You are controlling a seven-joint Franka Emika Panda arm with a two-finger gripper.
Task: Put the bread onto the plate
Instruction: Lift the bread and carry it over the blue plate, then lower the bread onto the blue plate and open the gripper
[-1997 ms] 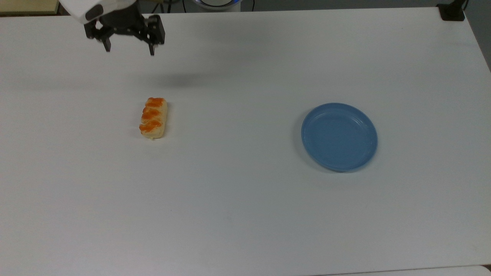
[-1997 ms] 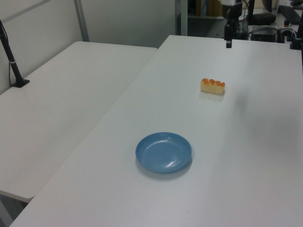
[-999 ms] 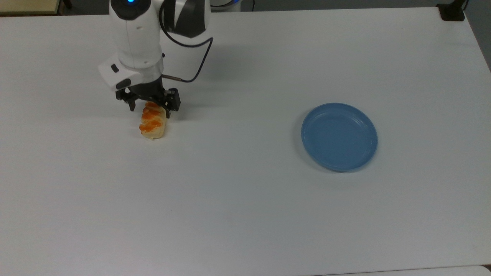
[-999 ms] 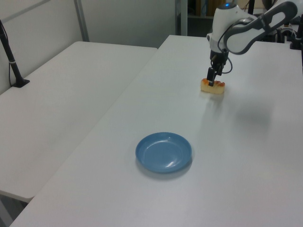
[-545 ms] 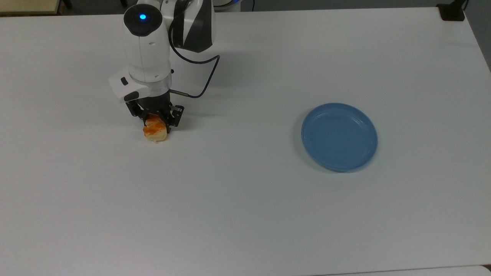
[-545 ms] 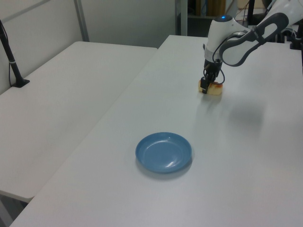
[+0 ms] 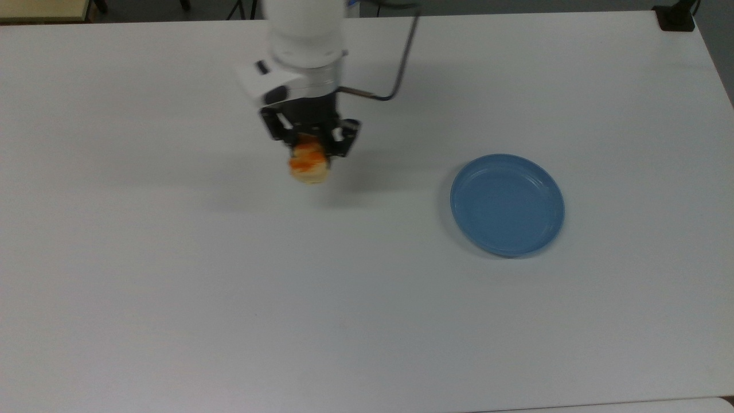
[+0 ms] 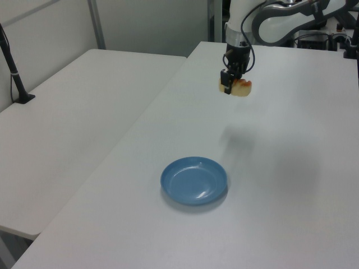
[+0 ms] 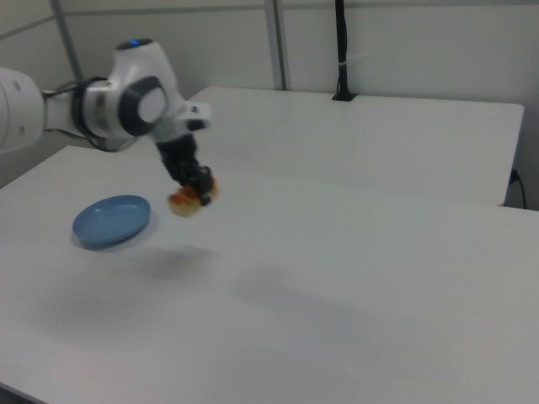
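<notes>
The bread, pale yellow with orange-brown bumps, hangs in the air above the white table. My gripper is shut on it, black fingers on both sides. Its shadow falls on the table below. The blue plate lies flat and bare, well off to the top view's right of the bread. In the left view the plate sits nearer the camera than the gripper.
A white table carries everything. A second white table stands beside it in the left view's left. A black post base sits at the top view's far right corner. A black cable loops from the arm.
My gripper went down onto the bread, shut on it, lifted it off the table and carried it toward the top view's right, nearer the plate.
</notes>
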